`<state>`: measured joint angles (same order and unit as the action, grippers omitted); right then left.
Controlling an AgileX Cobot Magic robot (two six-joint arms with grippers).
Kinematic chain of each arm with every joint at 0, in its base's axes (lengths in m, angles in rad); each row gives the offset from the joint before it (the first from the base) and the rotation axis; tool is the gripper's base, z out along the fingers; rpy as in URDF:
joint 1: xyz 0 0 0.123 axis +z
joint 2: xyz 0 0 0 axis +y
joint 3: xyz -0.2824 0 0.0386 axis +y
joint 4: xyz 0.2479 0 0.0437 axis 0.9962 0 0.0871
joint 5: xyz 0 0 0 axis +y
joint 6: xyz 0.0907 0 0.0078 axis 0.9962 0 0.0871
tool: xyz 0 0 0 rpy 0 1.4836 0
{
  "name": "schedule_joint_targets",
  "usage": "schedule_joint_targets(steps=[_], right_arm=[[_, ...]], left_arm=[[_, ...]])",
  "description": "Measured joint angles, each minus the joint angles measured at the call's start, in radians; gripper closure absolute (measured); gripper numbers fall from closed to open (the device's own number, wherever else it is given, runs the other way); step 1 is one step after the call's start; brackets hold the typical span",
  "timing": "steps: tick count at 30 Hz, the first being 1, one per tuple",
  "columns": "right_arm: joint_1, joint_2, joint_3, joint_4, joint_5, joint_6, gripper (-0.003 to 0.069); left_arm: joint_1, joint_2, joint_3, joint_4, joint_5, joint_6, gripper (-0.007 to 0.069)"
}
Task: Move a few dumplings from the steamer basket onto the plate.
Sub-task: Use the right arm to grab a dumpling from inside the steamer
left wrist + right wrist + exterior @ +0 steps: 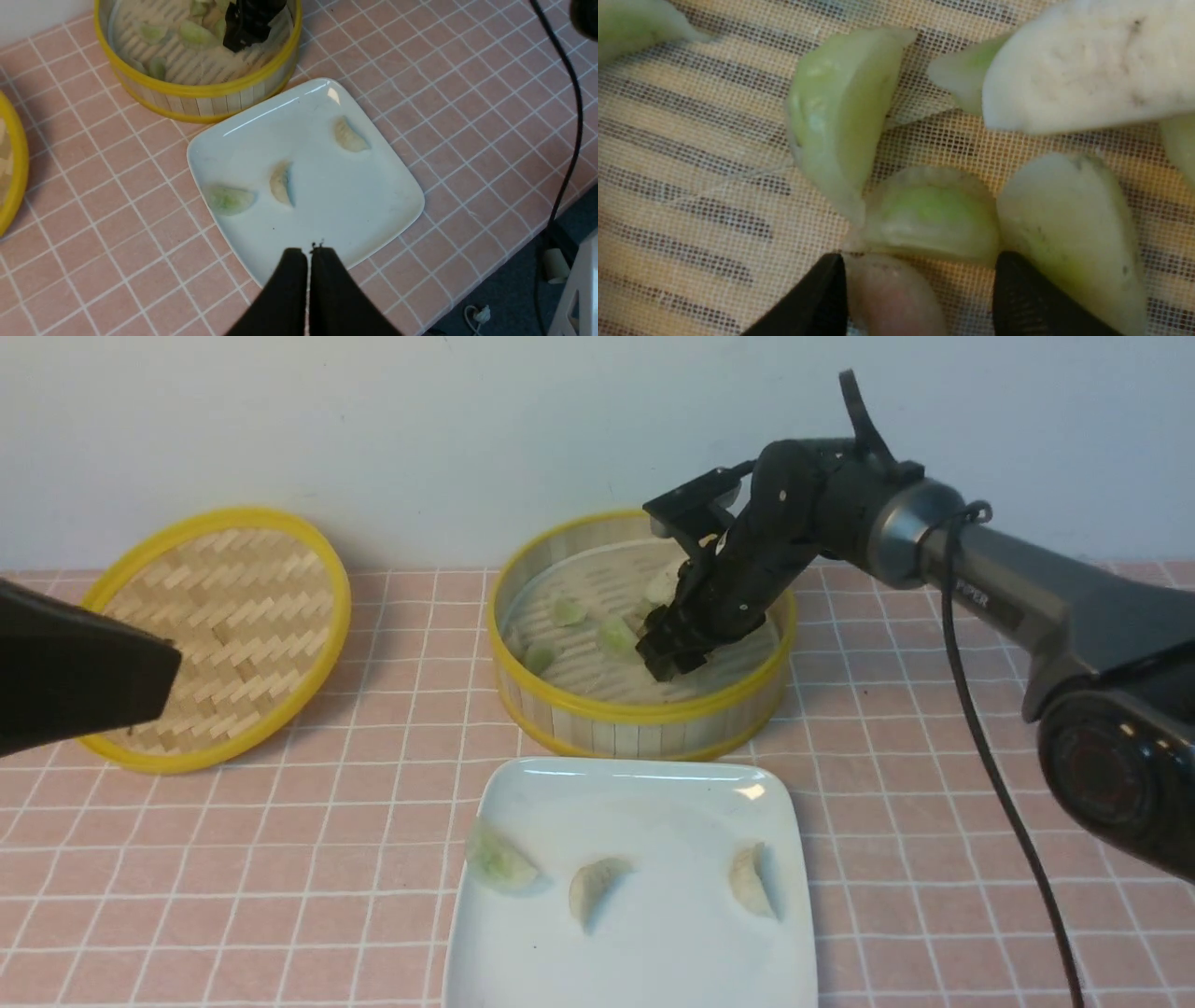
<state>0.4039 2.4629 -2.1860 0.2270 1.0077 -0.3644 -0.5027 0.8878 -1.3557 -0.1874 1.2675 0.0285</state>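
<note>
From the front, the right gripper (667, 658) dips inside the steamer basket (644, 717); three dumplings (597, 887) lie on the plate (635, 784). Left wrist view: the left gripper (309, 254), jaws pressed together, empty. Right wrist view: jaws spread astride a pinkish dumpling (892, 298).

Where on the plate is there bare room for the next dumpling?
The plate is bare across its near half, away from the steamer basket. Three dumplings crowd the middle row.
</note>
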Motion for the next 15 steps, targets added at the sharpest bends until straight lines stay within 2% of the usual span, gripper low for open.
schedule_joint_targets(steps=[1,2,3,10,15], right_arm=[[0.000,0.000,-0.001,0.000,0.000,0.000,0.0307],[0.001,0.000,-0.006,0.001,0.011,0.000,0.0423],[0.002,0.000,-0.012,0.000,0.031,0.000,0.0474],[0.003,-0.025,-0.139,-0.013,0.212,0.059,0.0480],[0.003,-0.157,-0.151,-0.016,0.230,0.135,0.0480]], left_arm=[[0.000,-0.003,0.000,0.000,0.003,0.000,0.0631],[0.000,-0.011,0.000,0.000,0.009,0.000,0.0631],[0.000,-0.014,0.000,0.000,0.009,0.000,0.0631],[0.000,-0.016,0.000,0.003,0.010,0.000,0.0631],[0.000,-0.017,0.000,0.027,0.010,-0.001,0.0631]])
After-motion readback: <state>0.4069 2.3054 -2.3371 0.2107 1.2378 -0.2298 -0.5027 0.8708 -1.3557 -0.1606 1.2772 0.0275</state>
